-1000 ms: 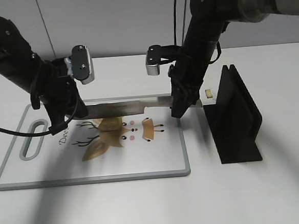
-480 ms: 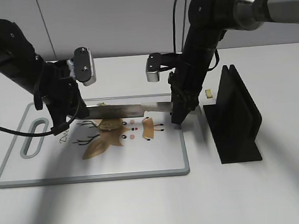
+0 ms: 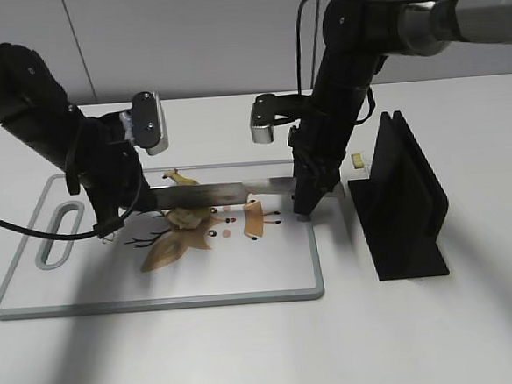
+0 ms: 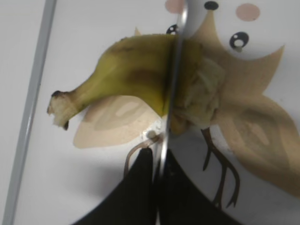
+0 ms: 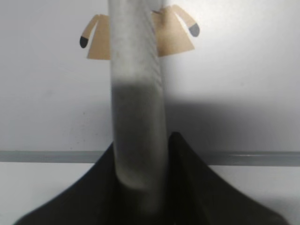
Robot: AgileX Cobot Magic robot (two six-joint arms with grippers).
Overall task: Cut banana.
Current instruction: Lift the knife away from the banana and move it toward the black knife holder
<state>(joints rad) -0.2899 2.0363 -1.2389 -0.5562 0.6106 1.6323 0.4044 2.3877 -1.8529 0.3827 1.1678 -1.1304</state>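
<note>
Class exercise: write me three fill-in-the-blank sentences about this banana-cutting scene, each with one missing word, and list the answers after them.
1. The knife is held by ____ grippers, one at each end.
2. Its blade lies across the ____, which rests on the cutting board.
3. The black stand sits to the ____ of the board in the exterior view.

Answers: both; banana; right

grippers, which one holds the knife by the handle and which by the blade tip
The right gripper clamps the knife's pale handle end by the black stand; the left gripper pinches the thin blade tip beyond the banana.
</note>
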